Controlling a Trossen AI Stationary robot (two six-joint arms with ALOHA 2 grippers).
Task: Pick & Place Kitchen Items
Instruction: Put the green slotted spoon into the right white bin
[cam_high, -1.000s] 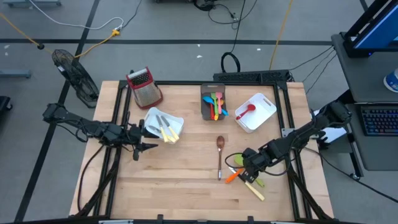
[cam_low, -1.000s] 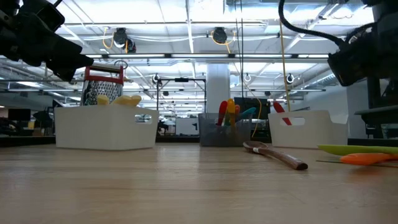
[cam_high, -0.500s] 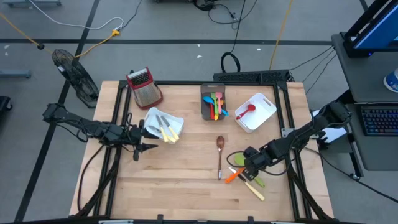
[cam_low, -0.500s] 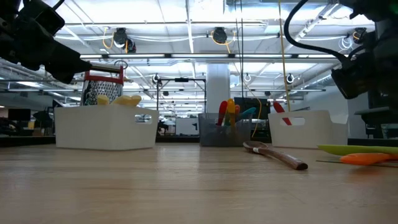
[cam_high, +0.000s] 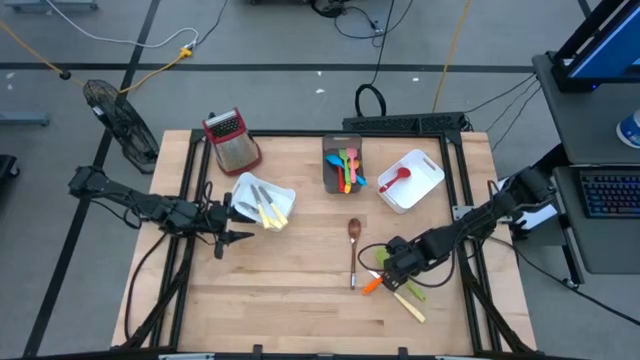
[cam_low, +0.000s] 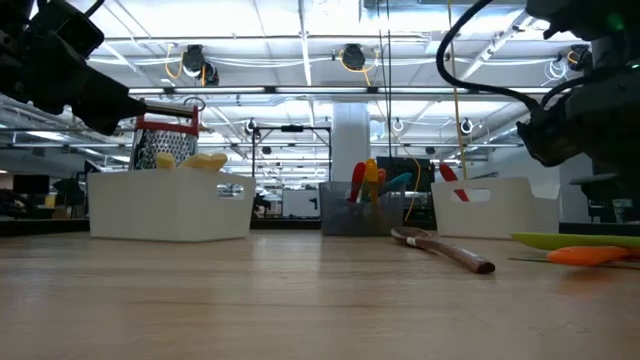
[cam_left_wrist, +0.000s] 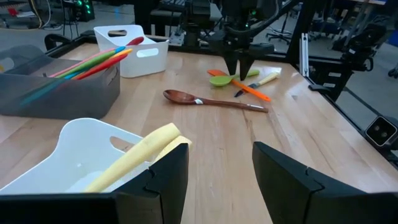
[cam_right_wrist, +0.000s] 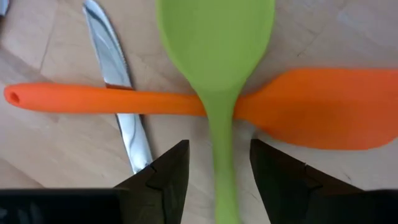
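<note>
The right gripper (cam_high: 392, 266) hangs low over a small heap of utensils at about five o'clock on the bare wooden table (cam_high: 300, 300), its dark fingers (cam_right_wrist: 166, 177) spread apart and straddling the handle of a lime-green plastic spoon (cam_right_wrist: 216, 50) without closing on it. That green spoon lies across a long orange silicone spatula (cam_right_wrist: 298, 109), and a steel-bladed table knife (cam_right_wrist: 118, 93) with a cream handle rests beneath the orange handle. Just beside the heap, toward the table's centre, a brown wooden spoon (cam_high: 353, 250) lies flat on the boards. At twelve o'clock a grey rectangular bin (cam_high: 330, 172) holds several bright plastic utensils (cam_high: 348, 168); at about two o'clock a white rectangular bin (cam_high: 425, 185) holds a red plastic spoon (cam_high: 396, 180). The left gripper (cam_high: 228, 224) waits at nine o'clock, its fingers parted and holding nothing, next to a second white bin (cam_high: 248, 190) containing cream-handled cutlery (cam_high: 270, 210). A red-topped metal box grater (cam_high: 232, 140) stands at about eleven o'clock.
</note>
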